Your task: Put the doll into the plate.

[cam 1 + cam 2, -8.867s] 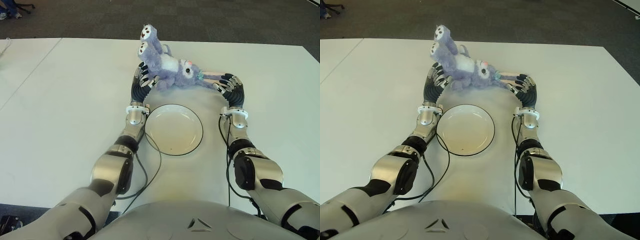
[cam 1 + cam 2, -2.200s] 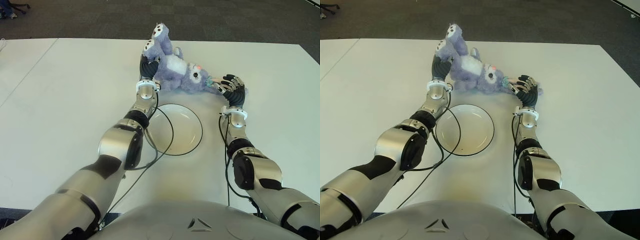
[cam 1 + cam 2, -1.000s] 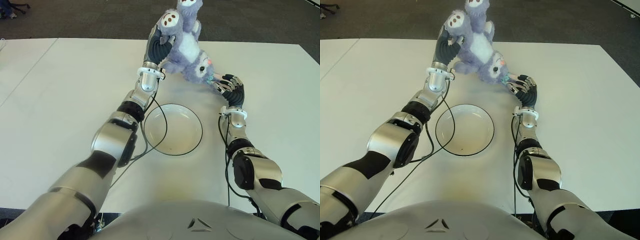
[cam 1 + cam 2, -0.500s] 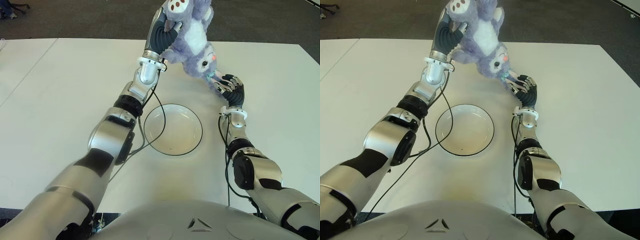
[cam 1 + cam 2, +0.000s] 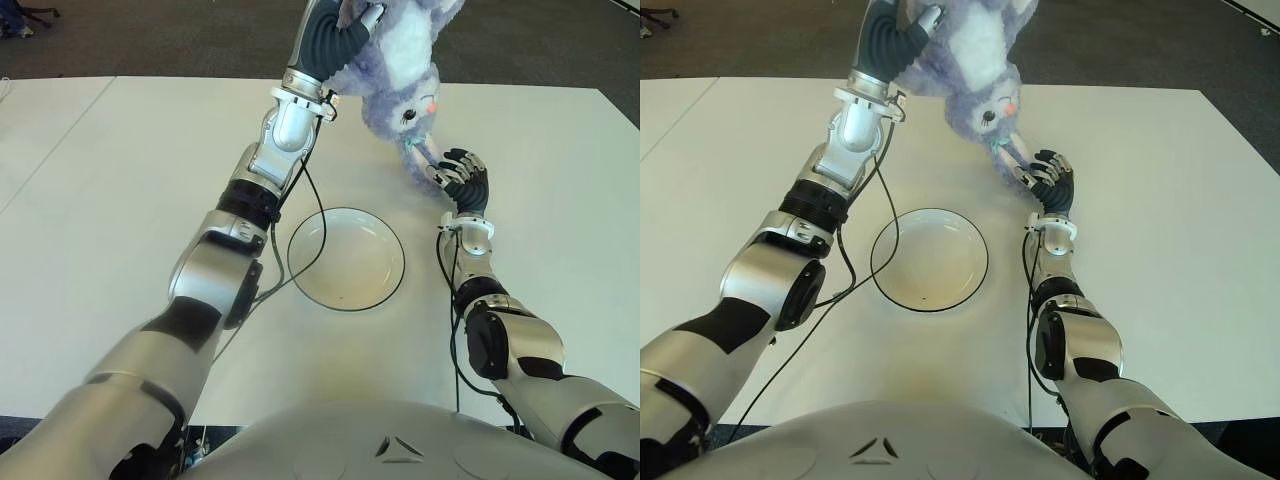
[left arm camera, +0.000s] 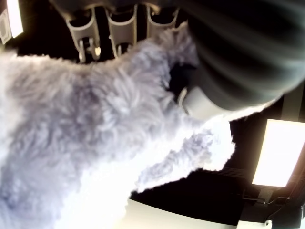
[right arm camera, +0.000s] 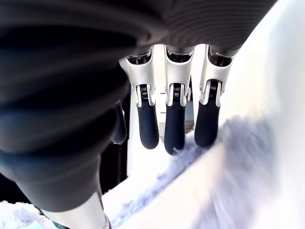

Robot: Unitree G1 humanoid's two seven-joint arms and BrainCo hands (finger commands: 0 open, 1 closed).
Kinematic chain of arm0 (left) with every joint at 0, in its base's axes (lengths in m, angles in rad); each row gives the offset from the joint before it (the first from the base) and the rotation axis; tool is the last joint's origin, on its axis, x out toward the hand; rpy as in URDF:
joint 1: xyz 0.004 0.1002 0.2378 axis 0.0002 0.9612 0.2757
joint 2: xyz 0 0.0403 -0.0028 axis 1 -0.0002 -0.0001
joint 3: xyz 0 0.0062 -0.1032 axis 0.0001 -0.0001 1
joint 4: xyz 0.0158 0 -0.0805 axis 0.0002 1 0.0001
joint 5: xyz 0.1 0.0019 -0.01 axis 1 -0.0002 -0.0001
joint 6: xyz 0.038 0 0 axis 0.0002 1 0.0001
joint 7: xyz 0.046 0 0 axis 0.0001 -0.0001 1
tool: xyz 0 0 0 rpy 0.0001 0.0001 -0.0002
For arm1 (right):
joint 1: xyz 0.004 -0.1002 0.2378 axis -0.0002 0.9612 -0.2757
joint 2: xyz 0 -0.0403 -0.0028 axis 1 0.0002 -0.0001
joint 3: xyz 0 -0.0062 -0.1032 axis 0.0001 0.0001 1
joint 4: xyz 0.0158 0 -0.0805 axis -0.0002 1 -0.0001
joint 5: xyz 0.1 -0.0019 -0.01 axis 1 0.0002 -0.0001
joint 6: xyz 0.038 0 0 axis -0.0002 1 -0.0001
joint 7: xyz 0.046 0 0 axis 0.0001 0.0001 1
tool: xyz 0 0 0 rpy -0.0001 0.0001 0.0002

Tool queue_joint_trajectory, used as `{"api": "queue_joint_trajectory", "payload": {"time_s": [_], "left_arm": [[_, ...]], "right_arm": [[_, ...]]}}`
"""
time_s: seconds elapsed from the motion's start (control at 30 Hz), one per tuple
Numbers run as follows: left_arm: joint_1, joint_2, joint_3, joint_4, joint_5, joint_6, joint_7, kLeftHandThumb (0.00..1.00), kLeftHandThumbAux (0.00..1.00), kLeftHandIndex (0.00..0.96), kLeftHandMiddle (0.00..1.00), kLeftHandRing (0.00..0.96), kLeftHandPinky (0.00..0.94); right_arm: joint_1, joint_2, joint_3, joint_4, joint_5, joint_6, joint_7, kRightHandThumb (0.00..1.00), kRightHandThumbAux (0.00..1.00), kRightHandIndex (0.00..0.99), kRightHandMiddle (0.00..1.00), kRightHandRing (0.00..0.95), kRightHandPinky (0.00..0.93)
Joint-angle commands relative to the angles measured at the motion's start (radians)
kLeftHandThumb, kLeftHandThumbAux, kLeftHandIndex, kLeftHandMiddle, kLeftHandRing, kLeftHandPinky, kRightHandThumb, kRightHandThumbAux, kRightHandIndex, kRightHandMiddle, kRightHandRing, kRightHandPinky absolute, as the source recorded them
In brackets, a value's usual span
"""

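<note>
My left hand (image 5: 335,35) is gripping the doll (image 5: 395,85) high at the frame's top centre, its upper part cut off. My right hand (image 5: 455,180) is cupping loosely under the dangling ear at centre right, holding nothing. The plate (image 5: 346,258) is sitting empty mid-frame on the table (image 5: 120,200).

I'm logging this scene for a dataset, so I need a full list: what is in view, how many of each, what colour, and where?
doll: one, purple plush with white belly, hanging head-down above the table's far side, beyond the plate.
plate: one, white with dark rim, table centre, nothing in it.
table: one, white, in front of the robot.
floor: dark grey carpet beyond the table.
left hand: one, black and silver, raised high, fingers closed on the doll's upper end.
right hand: one, black, low beside the doll's dangling ear, fingers relaxed in its wrist view.
</note>
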Motion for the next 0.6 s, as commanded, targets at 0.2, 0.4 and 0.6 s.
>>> {"api": "queue_joint_trajectory", "payload": {"time_s": [0.2,0.4,0.6], "left_arm": [[0.069,0.048,0.001,-0.078,0.014,0.080,-0.045,0.725,0.698,0.441,0.848,0.852,0.866],[0.087,0.052,0.003,-0.084,0.014,0.084,-0.032,0.727,0.697,0.441,0.850,0.853,0.871],[0.102,0.062,0.013,-0.084,0.007,0.065,-0.024,0.730,0.697,0.441,0.851,0.853,0.872]], "right_arm": [[0.248,0.102,-0.039,0.158,0.041,0.099,0.098,0.050,0.802,0.235,0.259,0.253,0.217],[0.248,0.099,-0.082,0.162,0.080,0.124,0.173,0.025,0.706,0.142,0.144,0.115,0.068],[0.240,0.122,-0.136,0.155,0.128,0.085,0.209,0.025,0.655,0.063,0.048,0.029,0.022]]}}
